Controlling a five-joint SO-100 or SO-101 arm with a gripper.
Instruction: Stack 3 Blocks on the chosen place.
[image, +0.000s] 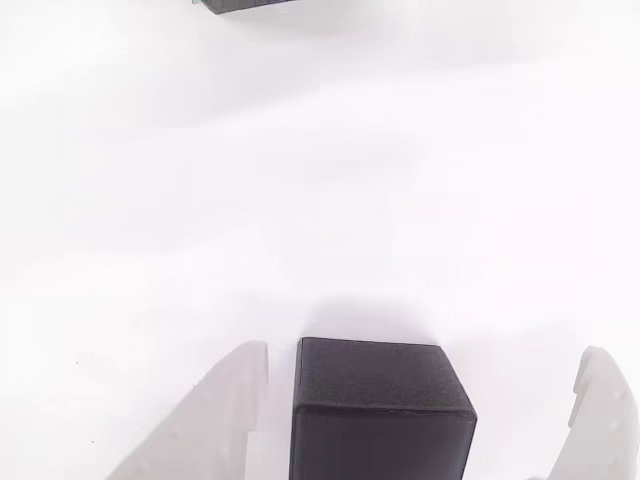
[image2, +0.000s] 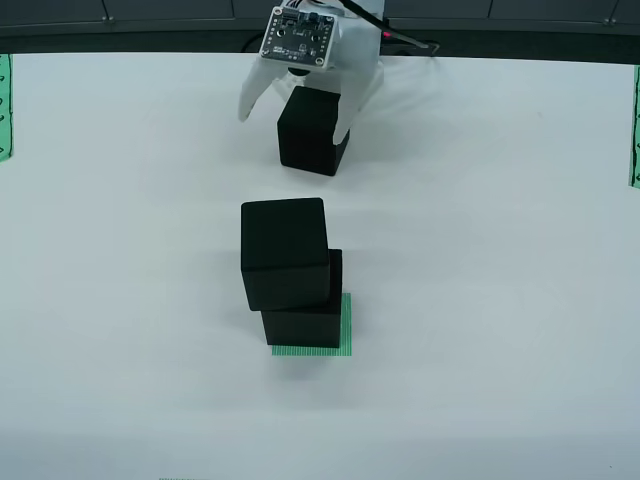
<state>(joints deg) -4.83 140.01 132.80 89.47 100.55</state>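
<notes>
In the view from above, two black blocks stand stacked on the small green striped patch (image2: 343, 325). The lower block (image2: 305, 325) sits on the patch, and the upper block (image2: 285, 252) rests on it, shifted left and twisted a little. A third black block (image2: 313, 130) sits on the white table farther back, between the white fingers of my gripper (image2: 296, 124), which is open. In the view that rides on the gripper, this block (image: 380, 410) lies close to the left finger (image: 225, 410), with a wide gap to the right finger (image: 600, 410). My gripper (image: 425, 355) is open around it.
Narrow green striped bands lie at the table's left edge (image2: 4, 105) and right edge (image2: 635, 125). A dark strip (image2: 150, 35) runs along the table's far edge. In the view that rides on the gripper, a dark block corner (image: 245, 5) shows at the top.
</notes>
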